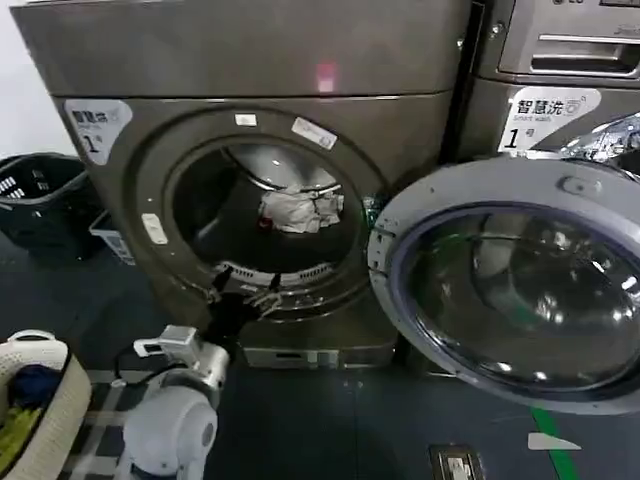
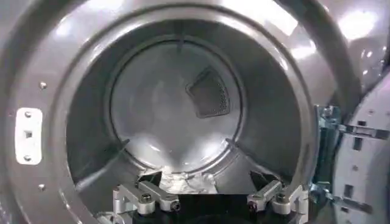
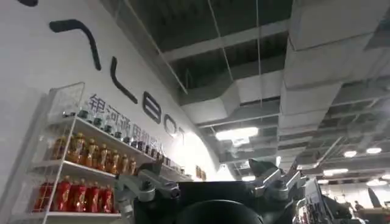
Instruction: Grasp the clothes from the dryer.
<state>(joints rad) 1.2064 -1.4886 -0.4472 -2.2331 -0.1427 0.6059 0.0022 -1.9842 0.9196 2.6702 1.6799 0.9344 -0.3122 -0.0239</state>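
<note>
The left end effector [image 1: 245, 290] sits at the lower rim of the dryer [image 1: 250, 170] porthole, fingers spread wide, holding nothing. The clothes [image 1: 300, 210] lie inside the drum, beyond it. The door [image 1: 510, 285] stands open. The right end effector [image 3: 213, 185], open and empty, points toward the ceiling.

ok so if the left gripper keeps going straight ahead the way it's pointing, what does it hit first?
Probably the clothes inside the dryer: the left gripper, fingers open, sits at the porthole's lower rim, aimed inward. Depth is unclear.
</note>
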